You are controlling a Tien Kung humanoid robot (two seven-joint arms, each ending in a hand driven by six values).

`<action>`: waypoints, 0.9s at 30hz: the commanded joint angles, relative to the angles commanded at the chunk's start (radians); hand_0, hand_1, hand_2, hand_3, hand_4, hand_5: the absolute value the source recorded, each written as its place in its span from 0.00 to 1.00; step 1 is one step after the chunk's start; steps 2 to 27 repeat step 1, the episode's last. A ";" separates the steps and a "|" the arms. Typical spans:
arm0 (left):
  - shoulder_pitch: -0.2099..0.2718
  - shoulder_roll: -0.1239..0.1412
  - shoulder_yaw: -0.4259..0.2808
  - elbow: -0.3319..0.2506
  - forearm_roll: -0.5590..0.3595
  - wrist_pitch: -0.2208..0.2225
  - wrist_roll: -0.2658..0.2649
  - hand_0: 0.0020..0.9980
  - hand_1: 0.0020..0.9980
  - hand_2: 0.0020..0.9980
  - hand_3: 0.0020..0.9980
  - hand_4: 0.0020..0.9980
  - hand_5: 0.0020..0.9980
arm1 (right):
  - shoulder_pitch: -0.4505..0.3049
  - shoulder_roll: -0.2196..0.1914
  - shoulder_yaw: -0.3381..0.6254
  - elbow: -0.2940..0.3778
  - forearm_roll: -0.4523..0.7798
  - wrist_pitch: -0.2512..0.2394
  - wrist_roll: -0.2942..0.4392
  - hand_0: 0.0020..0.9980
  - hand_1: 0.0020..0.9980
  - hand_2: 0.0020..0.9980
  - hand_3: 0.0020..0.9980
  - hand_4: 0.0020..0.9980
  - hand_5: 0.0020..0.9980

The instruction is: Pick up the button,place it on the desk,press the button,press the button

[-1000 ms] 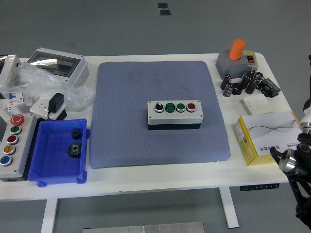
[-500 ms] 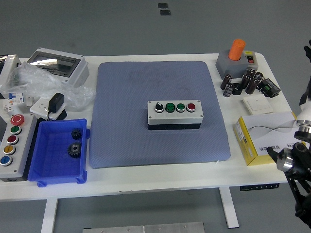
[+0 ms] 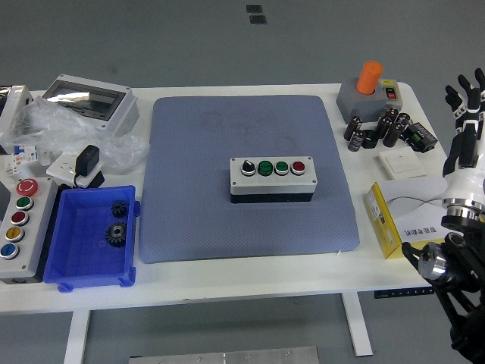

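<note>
Button box (image 3: 273, 179) alone mid-mat (image 3: 189, 174); blue bin (image 3: 91, 239) left.

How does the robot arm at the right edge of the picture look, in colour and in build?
Only the right arm shows. It is mostly black with a white forearm section, a shiny silver round joint near the bottom, and black ring collars. Its right hand has thin black fingers with white segments. No cables or markings are clear.

My right arm (image 3: 455, 250) rises along the picture's right edge, forearm upright. My right hand (image 3: 467, 95) sits at the top of it, its fingers (image 3: 463, 81) spread apart and pointing upward, holding nothing, off beyond the surface's right end.
</note>
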 joint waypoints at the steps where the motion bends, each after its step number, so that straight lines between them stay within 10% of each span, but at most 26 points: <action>1: 0.000 0.001 -0.004 0.000 0.003 0.000 0.000 0.61 0.55 0.52 0.59 0.56 0.19 | 0.000 0.002 -0.002 -0.004 0.018 0.007 0.000 0.87 0.81 0.86 0.93 1.00 0.98; 27: 0.000 0.001 -0.004 0.000 0.003 0.000 0.000 0.61 0.55 0.52 0.59 0.56 0.19 | 0.000 0.002 -0.002 -0.004 0.018 0.007 0.000 0.87 0.81 0.86 0.93 1.00 0.98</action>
